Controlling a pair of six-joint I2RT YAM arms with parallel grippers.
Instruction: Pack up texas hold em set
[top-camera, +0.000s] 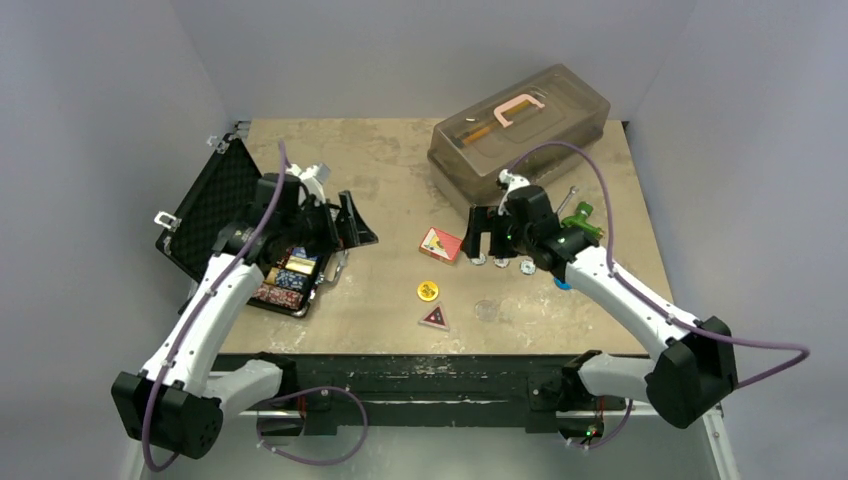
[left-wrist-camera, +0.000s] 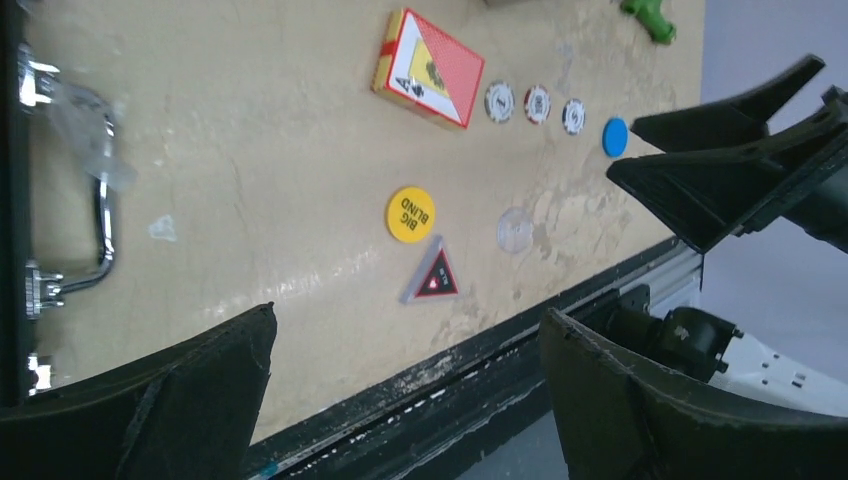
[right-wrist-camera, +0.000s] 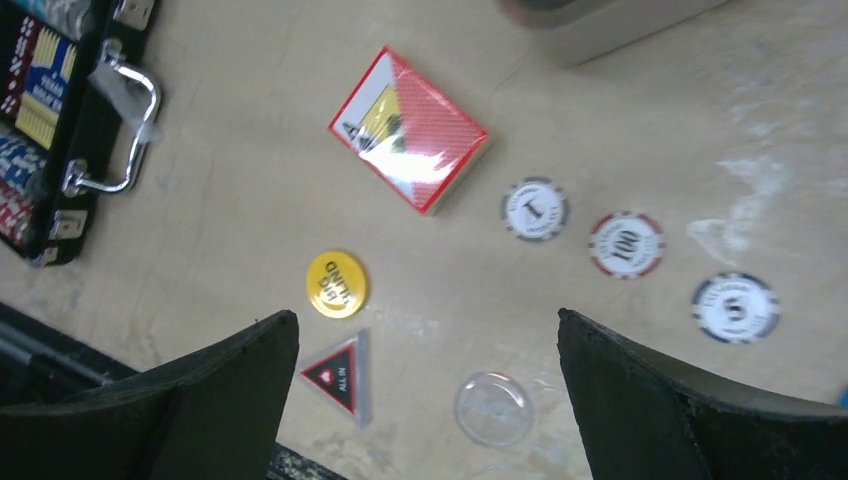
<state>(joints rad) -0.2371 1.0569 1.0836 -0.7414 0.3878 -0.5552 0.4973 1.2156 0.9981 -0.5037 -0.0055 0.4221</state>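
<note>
I am running the right gripper (right-wrist-camera: 425, 320) with its jaws spread wide and nothing between them, hovering over the loose pieces on the table (right-wrist-camera: 230, 200). Lying right under the gap are the token (right-wrist-camera: 340, 375) and the clear disc (right-wrist-camera: 493, 408). The yellow disc (right-wrist-camera: 336, 283) is sitting just beyond the token, the card box (right-wrist-camera: 408, 130) farther ahead, and three chips (right-wrist-camera: 535, 208) are lining up ahead on the right finger's side, with a blue disc (left-wrist-camera: 614, 136) beside the last of them. I am judging all the flat pieces as light, hard and slick, lying flush on the table, so I am expecting the fingertips to skate off unless I am pinching across a rim from straight above; the clear one is also hard to see. The card box is looking glossy, stiff and light, and I am planning to take it across its short width. The left gripper (left-wrist-camera: 405, 330) is likewise hanging wide and empty, with the handle (left-wrist-camera: 100, 225) of the case (left-wrist-camera: 8, 200) off to one side of its jaws. The case is lying open, well away from the right jaws, rows filled, lid (top-camera: 215, 205) tipped back. I am guessing it is heavy and rigid, so I am meaning to leave it in place and close it by pushing the lid's top edge.
</note>
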